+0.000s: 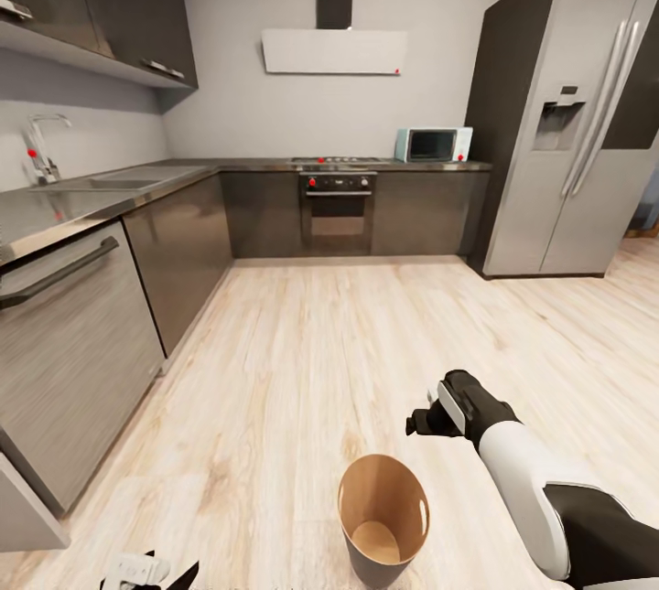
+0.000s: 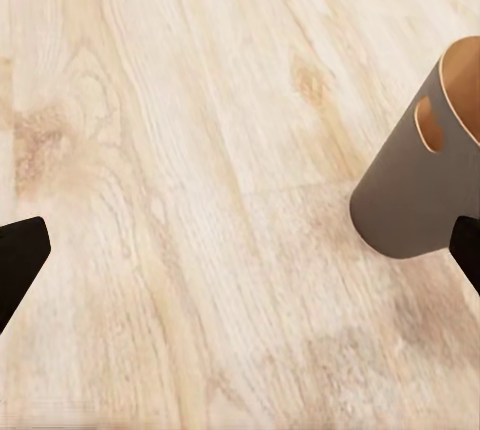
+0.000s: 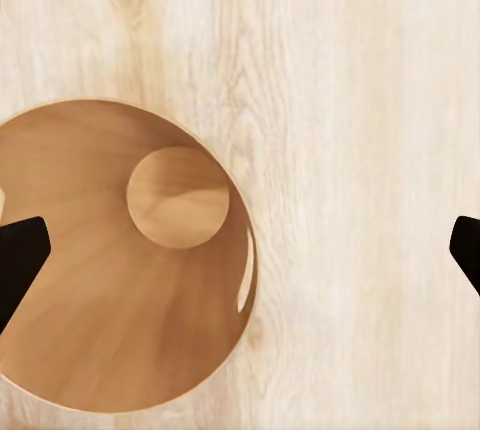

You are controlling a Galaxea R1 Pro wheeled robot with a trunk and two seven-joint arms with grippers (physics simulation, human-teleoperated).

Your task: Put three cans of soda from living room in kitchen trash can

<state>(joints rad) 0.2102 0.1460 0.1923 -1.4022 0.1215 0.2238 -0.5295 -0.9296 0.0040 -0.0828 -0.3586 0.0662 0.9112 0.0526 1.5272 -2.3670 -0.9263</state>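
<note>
Bin: we record the round grey-beige trash can with a glossy coppery-brown inside [image 1: 383, 521] standing upright on the pale wood-plank floor [image 1: 302, 361], near the bottom of the head view.
Bin contents: we see only its bare round bottom, in the head view and the right wrist view [image 3: 120, 255]; nothing lies in it.
Bin wall: a slot-shaped handle cut-out shows high on its side in the left wrist view [image 2: 425, 165].
Writing: we read none on the bin, the grey double-door fridge [image 1: 586, 114], the pale-teal microwave [image 1: 434, 144] or the built-in oven [image 1: 338, 210]; any markings are too small to tell.
Right arm: white-and-black forearm comes in from the lower right, bent at the wrist. The right gripper [image 1: 424, 421] hangs just beside the bin's rim, on its fridge side and above rim level.
Right gripper state: fingers spread wide, nothing between them; the dark fingertips [image 3: 20, 255] sit at opposite edges of the wrist view.
Left gripper [image 1: 151, 572]: low at the bottom edge of the head view, apart from the bin; fingertips [image 2: 18, 255] likewise spread, holding nothing.
Room: kitchen, dark counter [image 1: 110, 192] with sink and tap [image 1: 41, 146] at left.
</note>
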